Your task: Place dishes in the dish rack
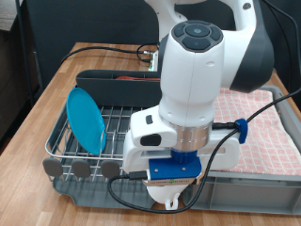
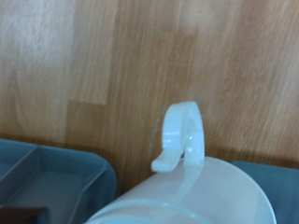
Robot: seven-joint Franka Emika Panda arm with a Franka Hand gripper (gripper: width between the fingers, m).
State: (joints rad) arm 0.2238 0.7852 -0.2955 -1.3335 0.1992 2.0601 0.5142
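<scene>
White mug (image 2: 182, 182), handle up, is at the bottom of the wrist view beneath the gripper (image 1: 170, 200) near the table's front edge; finger opening cannot be told. Light-blue plate (image 1: 86, 117) stands in the dish rack (image 1: 58, 141). Risk: an unseen grip may slip.

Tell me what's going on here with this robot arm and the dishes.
The Franka arm is loading a dish rack, a silver wire grid in a dark grey tray. A round light-blue plate already stands on edge in it. The gripper hangs low at the exterior view's bottom, with a plain white mug right by it.
</scene>
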